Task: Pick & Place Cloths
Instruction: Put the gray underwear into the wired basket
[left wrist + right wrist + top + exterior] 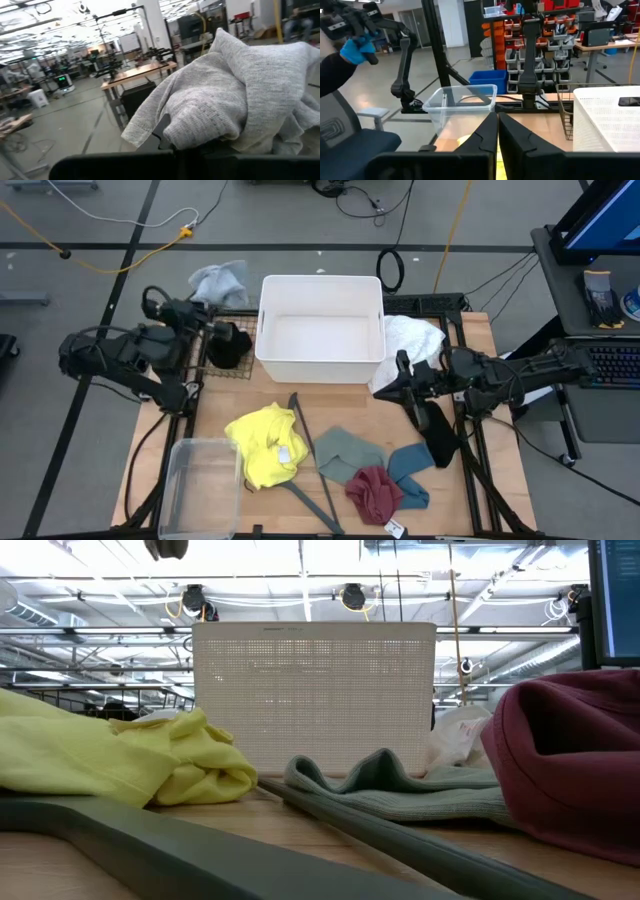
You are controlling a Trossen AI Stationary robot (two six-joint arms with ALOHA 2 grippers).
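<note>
1. High view: the bin (pixel 322 285) sits mid-table at the far edge. It looks empty to me, so I judge nothing is placed yet.
2. The yellow cloth (pixel 265 448) is the biggest loose piece, on the near left of the table. The sage cloth (pixel 345 450), maroon cloth (pixel 373 490) and teal cloth (pixel 410 465) are bunched near centre. The white cloth (pixel 415 335) touches the bin's right wall.
3. The grey cloth (pixel 220 280) is off the bin's far-left corner, right at the left gripper (pixel 210 320). In the left wrist view it drapes over the fingers and looks raised, with open room behind it. The fingers are shut on the cloth.
4. Key relation: the bin lies just to the right of the grey cloth and is close to it. The left arm is clearly the nearer one, so I judge a short sideways carry over the rim is needed.
5. One black cloth (pixel 230 348) lies just beside the left gripper, by the bin's left wall. The other black cloth (pixel 438 435) lies under the right arm, with its long axis running toward the near edge.
6. The right gripper (pixel 497 132) waits off the bin's near-right corner, fingers pressed together on nothing.
</note>
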